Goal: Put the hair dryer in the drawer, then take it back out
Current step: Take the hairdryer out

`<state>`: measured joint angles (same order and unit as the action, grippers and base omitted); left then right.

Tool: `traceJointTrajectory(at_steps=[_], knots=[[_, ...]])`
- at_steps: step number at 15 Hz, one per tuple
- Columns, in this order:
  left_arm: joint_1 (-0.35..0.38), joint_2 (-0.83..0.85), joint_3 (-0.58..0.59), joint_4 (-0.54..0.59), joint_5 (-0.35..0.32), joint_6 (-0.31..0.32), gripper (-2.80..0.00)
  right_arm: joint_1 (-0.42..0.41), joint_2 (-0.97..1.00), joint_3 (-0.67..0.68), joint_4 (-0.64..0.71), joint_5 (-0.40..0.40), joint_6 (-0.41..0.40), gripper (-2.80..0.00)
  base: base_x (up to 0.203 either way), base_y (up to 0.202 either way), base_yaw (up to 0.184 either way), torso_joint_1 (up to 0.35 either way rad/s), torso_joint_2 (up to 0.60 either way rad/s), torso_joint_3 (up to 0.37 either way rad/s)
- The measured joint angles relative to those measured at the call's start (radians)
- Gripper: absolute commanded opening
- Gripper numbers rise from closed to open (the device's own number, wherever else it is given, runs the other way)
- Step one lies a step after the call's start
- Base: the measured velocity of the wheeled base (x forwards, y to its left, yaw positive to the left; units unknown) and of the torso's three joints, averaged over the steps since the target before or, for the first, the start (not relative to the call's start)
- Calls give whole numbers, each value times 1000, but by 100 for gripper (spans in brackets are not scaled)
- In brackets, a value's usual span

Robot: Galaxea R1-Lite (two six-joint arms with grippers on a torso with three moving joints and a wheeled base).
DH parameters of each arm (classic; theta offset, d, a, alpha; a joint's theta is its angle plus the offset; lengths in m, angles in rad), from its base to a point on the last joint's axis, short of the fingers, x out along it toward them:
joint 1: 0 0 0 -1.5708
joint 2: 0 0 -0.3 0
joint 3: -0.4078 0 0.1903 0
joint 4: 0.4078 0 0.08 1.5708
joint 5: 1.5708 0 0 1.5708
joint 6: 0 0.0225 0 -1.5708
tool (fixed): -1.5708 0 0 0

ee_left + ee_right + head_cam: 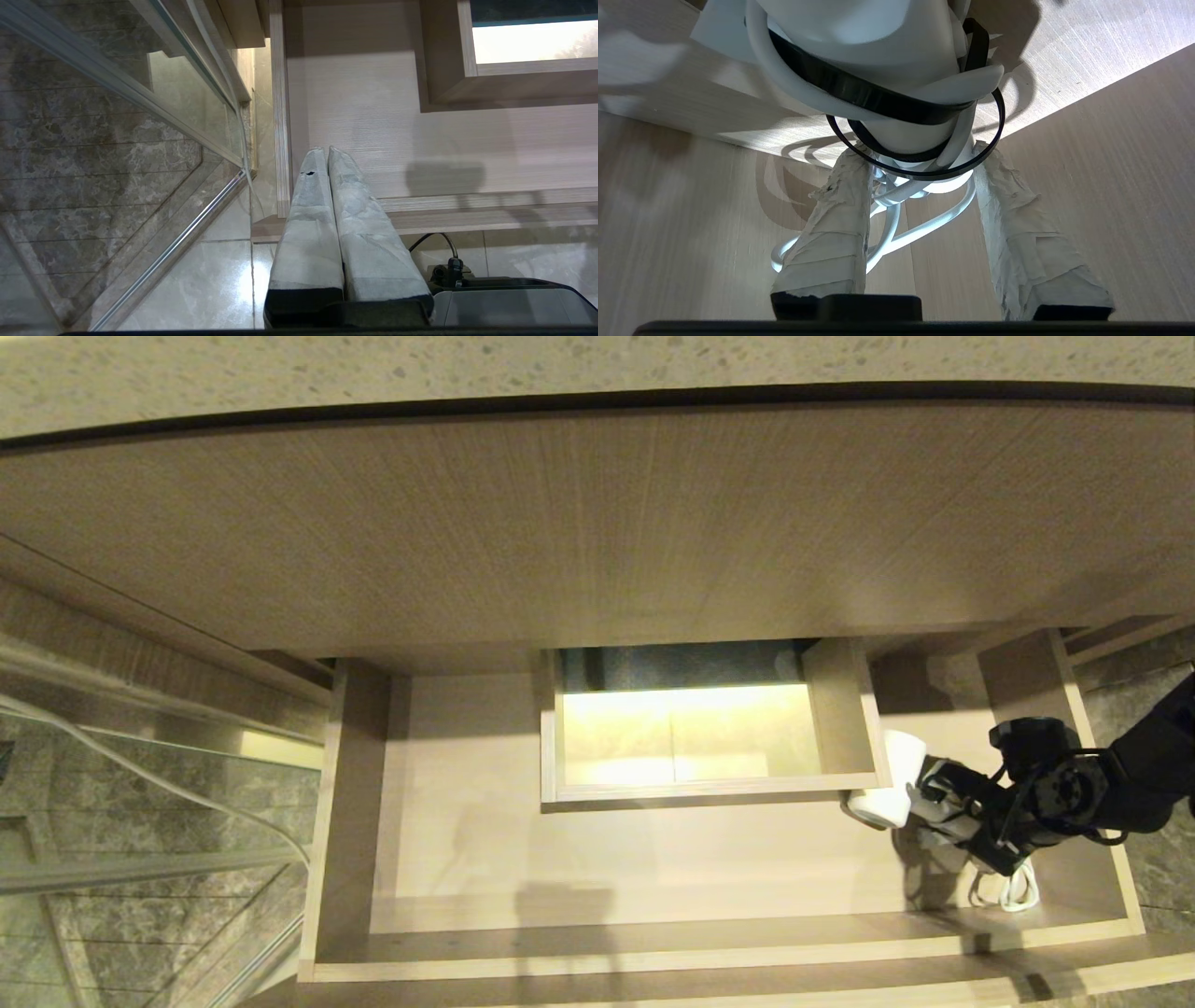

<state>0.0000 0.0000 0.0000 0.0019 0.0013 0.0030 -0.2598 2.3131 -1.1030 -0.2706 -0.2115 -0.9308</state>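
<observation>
Head view, right gripper (934,803) clamping hair dryer (892,784) inside drawer (467,859)

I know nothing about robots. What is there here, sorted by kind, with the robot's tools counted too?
Hair dryer: 1, white hair dryer, gripped by the right tool at the drawer's right end
Drawer: 1, pale wood drawer, pulled open
Tools: 2, the right tool and the left tool, which is shut and empty
Total: 4
</observation>
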Motion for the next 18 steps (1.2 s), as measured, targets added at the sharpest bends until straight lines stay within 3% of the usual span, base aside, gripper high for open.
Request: traceJointTrajectory(at_steps=[18], knots=[[0, 0, 0, 0, 0, 0, -280, 2, -160, 34, -3, 7, -64, -280, 0, 0, 0, 0, 0, 0]])
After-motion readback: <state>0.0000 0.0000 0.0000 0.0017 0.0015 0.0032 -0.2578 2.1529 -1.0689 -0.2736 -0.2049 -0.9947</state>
